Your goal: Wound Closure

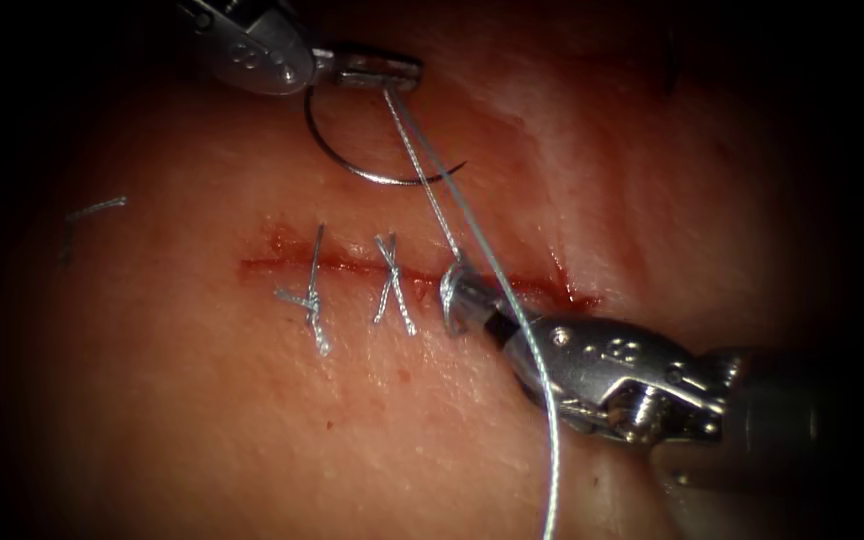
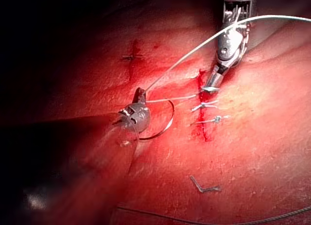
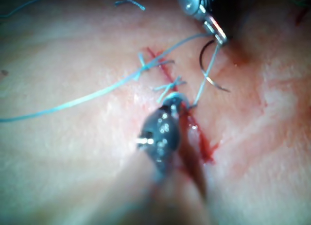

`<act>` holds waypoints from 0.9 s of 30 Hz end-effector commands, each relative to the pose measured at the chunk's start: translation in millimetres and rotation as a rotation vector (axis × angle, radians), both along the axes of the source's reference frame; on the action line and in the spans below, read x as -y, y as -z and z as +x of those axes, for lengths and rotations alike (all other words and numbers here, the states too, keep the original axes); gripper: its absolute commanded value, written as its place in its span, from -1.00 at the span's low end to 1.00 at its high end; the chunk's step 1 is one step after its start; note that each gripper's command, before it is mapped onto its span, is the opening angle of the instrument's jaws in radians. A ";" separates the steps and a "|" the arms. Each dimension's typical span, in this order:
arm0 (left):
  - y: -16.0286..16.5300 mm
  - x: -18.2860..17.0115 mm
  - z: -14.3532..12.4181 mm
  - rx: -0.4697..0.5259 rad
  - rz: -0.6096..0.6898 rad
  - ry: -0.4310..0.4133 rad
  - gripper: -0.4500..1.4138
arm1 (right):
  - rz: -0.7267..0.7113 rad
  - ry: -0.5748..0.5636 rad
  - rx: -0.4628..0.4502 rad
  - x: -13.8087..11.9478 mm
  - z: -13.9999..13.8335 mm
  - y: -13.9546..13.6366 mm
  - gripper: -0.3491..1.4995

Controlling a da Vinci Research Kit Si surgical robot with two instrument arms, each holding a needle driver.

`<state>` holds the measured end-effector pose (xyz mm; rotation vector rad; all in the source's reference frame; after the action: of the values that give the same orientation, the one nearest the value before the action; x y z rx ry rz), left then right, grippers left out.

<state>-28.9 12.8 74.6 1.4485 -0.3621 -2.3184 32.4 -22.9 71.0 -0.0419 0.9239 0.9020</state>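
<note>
The left end effector point(image 1: 382, 72) sits above the cut point(image 1: 552, 290) in the endoscope view, its jaws closed on the thread of the curved needle point(image 1: 372, 172). The needle lies free below the jaws, on the tissue point(image 1: 202, 400), with its point toward the right. That grip looks meant to hold the thread for tying the knot while the needle lies off the wound.

The right end effector point(image 1: 457, 300) comes in from the right and rests its tip on the line of the cut, just right of the 2 finished stitches point(image 1: 352, 290). Its jaws appear closed, and the thread point(image 1: 422, 170) from the left jaws runs straight down to that tip; whether the jaws clamp the thread or the tissue edge beside it, I cannot tell. A second strand passes over the right tool and off the lower edge of the picture.

The left wrist view adds what the endoscope cannot: the needle point(image 2: 163, 123) arcs beside the left tool point(image 2: 133, 115) well apart from the cut, and 1 strand rises long and curved over the right tool point(image 2: 214, 81). A cut end of thread point(image 2: 204, 186) lies loose on the tissue there. The right wrist view shows the thread point(image 3: 73, 101) trailing far across the tissue away from the wound, and red fluid point(image 3: 209, 149) pooled along the open part of the cut.
</note>
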 end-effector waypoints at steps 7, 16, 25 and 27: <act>-3.4 -6.4 -3.8 -0.020 -0.005 0.066 -1.00 | 0.004 0.067 0.038 2.5 0.3 -0.7 -1.00; -4.2 -11.0 -5.2 -0.019 -0.022 0.119 -1.00 | -0.001 0.091 0.035 3.9 -0.4 0.3 -1.00; -5.3 -14.7 -5.0 -0.028 -0.045 0.175 -1.00 | -0.002 0.118 0.021 5.5 0.1 1.6 -1.00; -5.8 -16.0 -5.2 -0.035 -0.051 0.187 -1.00 | -0.006 0.126 0.021 6.0 0.2 2.0 -1.00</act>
<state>-33.6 28.9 80.3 1.3859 -0.5743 -2.4671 31.8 -28.5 68.6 0.0001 0.8993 0.7792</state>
